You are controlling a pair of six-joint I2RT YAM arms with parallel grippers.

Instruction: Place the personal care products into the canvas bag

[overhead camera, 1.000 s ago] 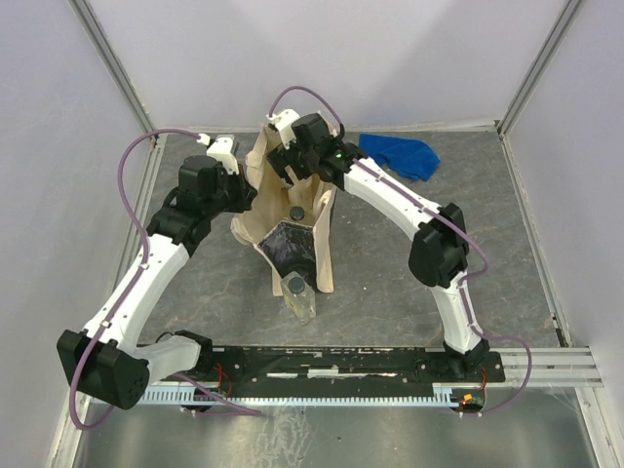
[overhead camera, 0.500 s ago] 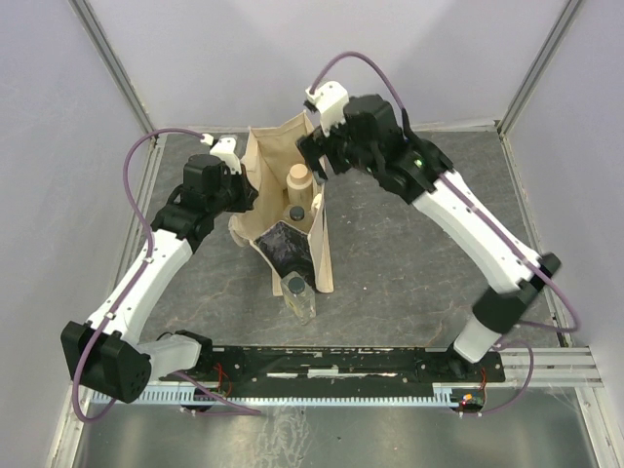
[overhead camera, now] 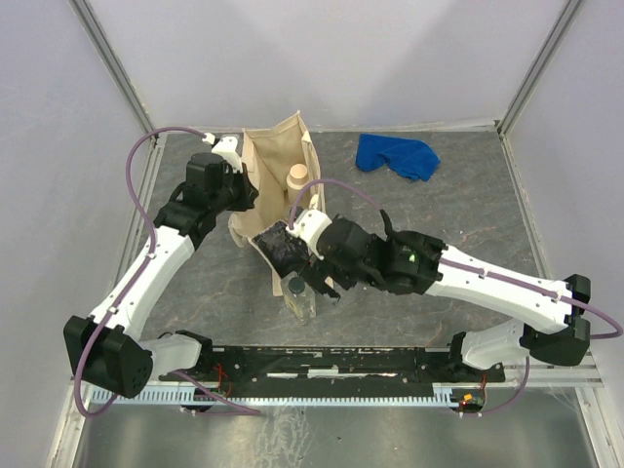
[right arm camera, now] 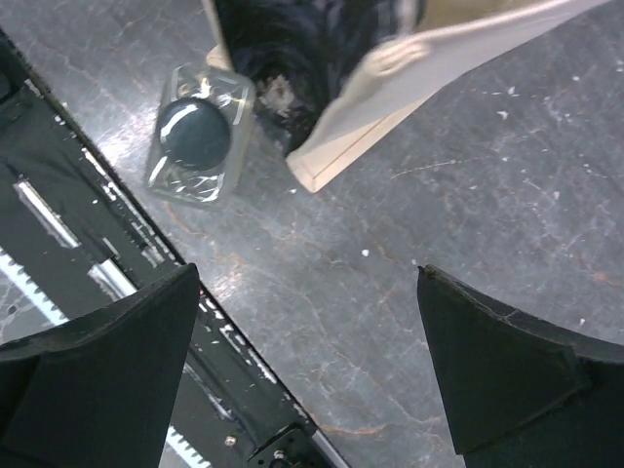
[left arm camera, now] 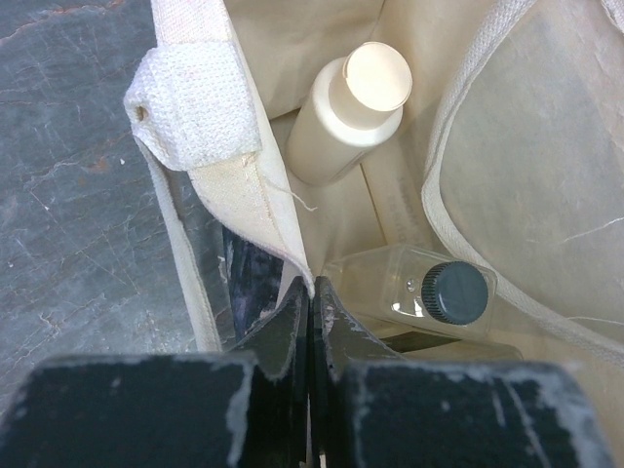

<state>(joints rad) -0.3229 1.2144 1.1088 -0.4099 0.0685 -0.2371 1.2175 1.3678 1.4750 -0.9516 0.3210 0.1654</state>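
The beige canvas bag [overhead camera: 276,166] stands open at mid-table, its black patch [overhead camera: 283,249] facing the near side. My left gripper [overhead camera: 241,192] is shut on the bag's rim [left arm camera: 278,229] and holds it open. Inside the bag are a cream-coloured bottle [left arm camera: 353,112], also seen from above [overhead camera: 297,177], and a clear bottle with a dark cap [left arm camera: 429,292]. Another clear, dark-capped bottle [overhead camera: 299,294] stands on the table at the bag's near corner; it shows in the right wrist view [right arm camera: 198,136]. My right gripper [right arm camera: 307,283] is open and empty, well above the table just right of that bottle.
A blue cloth [overhead camera: 397,156] lies at the back right. The black rail with the arm bases [overhead camera: 331,363] runs along the near edge, close to the loose bottle. Grey walls and metal posts enclose the table.
My right arm has swung from above the bag's mouth to the near side, beside the loose bottle. The cream bottle now stands in the bag. My left gripper has kept its hold.
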